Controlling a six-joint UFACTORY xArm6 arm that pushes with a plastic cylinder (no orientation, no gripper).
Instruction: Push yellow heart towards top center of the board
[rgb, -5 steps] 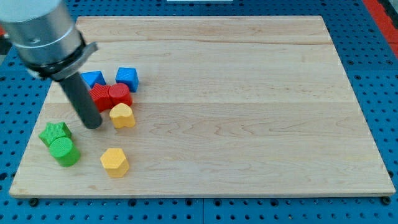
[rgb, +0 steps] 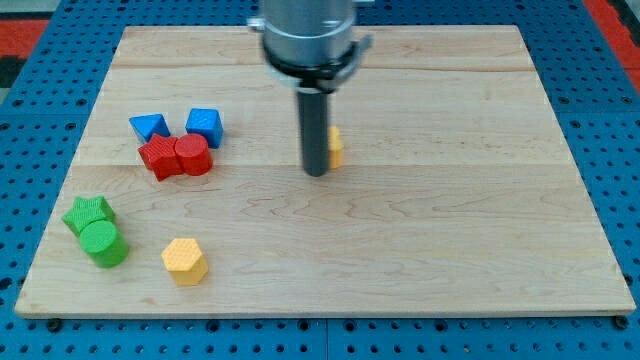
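The yellow heart (rgb: 335, 146) lies on the wooden board (rgb: 420, 200) a little above its centre, mostly hidden behind my rod. My tip (rgb: 316, 172) rests on the board, touching the heart's left lower side. Only the heart's right edge shows.
A blue triangle (rgb: 149, 127) and a blue cube (rgb: 204, 126) sit at the left, with a red star (rgb: 159, 157) and a red cylinder (rgb: 192, 155) below them. A green star (rgb: 88, 214) and green cylinder (rgb: 103, 243) lie lower left. A yellow hexagon (rgb: 185, 260) sits near the bottom edge.
My tip has swept from the left side to the board's middle, pushing the yellow heart right and up, away from the red blocks. The other blocks have not moved.
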